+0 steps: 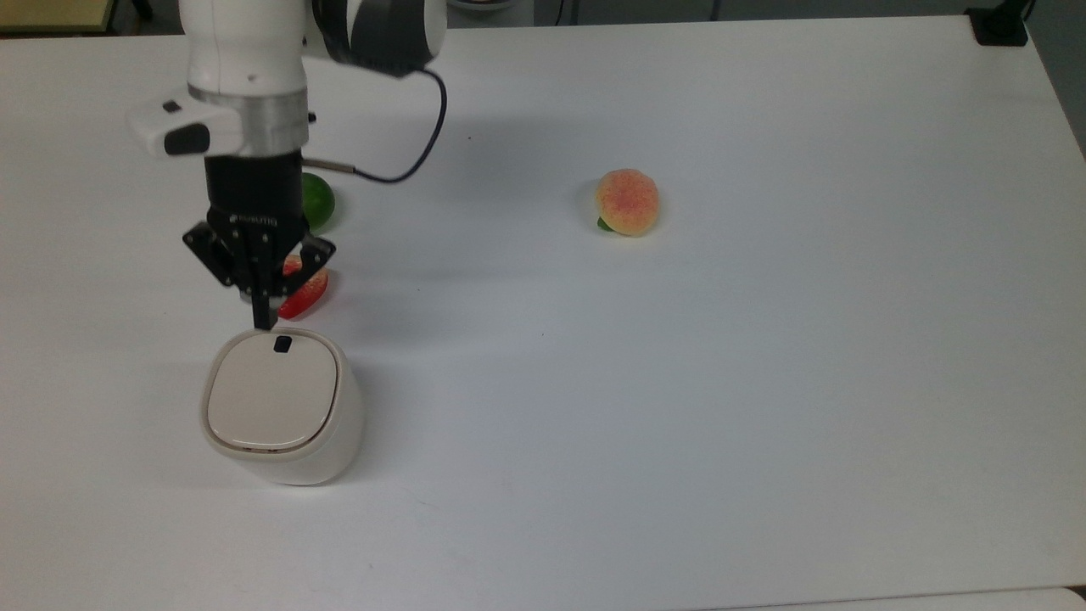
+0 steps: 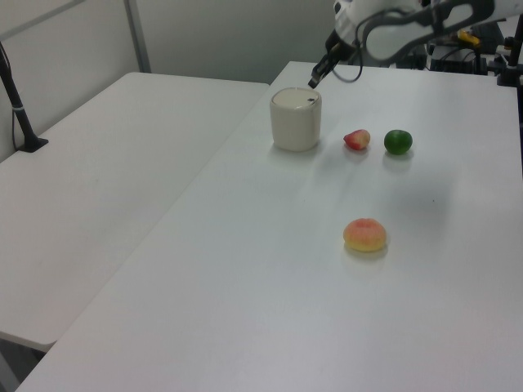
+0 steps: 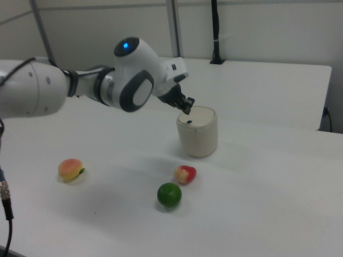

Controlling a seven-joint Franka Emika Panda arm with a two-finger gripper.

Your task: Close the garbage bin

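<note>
Lidded garbage bin (image 1: 280, 407) sits apart, below the pincer (image 1: 265, 322).

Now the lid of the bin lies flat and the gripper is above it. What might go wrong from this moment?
1. The gripper hangs close above the bin, near its black latch mark; a downward slip might press the lid again, perhaps reopening it.
2. The red fruit and green fruit lie on the table near the bin; a low sideways retreat could knock them.
</note>
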